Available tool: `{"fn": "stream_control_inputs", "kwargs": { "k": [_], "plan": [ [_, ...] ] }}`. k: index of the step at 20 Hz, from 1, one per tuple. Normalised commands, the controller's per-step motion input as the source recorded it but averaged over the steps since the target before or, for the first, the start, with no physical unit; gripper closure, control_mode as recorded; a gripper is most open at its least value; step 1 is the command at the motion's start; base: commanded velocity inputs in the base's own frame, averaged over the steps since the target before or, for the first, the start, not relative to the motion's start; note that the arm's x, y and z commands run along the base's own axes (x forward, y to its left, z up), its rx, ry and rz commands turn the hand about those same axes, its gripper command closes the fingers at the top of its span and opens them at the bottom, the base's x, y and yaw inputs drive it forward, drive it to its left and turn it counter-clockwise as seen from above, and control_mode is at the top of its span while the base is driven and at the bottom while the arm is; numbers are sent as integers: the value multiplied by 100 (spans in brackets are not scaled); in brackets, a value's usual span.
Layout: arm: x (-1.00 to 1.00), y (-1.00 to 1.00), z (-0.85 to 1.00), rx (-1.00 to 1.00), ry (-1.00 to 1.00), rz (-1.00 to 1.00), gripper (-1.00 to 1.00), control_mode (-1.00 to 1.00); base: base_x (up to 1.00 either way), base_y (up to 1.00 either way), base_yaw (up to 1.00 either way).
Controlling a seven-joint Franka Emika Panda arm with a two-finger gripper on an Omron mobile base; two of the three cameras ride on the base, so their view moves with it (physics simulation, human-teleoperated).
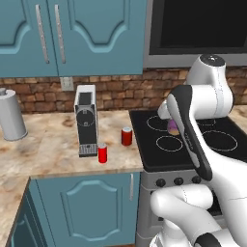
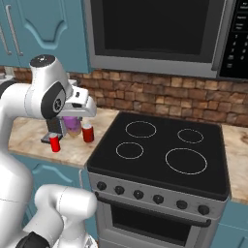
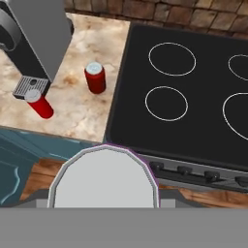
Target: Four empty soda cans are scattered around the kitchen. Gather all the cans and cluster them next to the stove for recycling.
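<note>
My gripper (image 2: 72,120) is shut on a purple soda can (image 2: 73,127), held in the air above the floor in front of the counter and stove (image 2: 160,145). In the hand view the can's grey lid with its purple rim (image 3: 103,181) sits at the bottom centre and hides the fingertips. In the left base view my forearm partly covers the purple can (image 1: 172,127). Two red soda cans stand upright on the counter: one (image 1: 127,136) close to the stove's left edge, the other (image 1: 102,153) in front of the coffee machine. The stove's black cooktop (image 1: 193,142) shows white ring burners.
A grey coffee machine (image 1: 86,120) stands on the marble counter (image 1: 43,149), left of the red cans. A tall paper-towel roll (image 1: 10,116) is at the far left. A black-fronted microwave (image 2: 155,29) hangs over the stove. Blue cabinets sit above and below.
</note>
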Motion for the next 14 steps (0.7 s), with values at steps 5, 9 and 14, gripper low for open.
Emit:
{"fn": "stream_control_inputs", "kwargs": {
  "k": [5,9,14],
  "plan": [
    [4,14,-17,0,4,3,100,-100,14,13,3],
    [16,37,-43,0,11,10,100,-100,0,0,0],
    [22,24,-40,3,13,12,100,-100,0,0,0]
  ]
}}
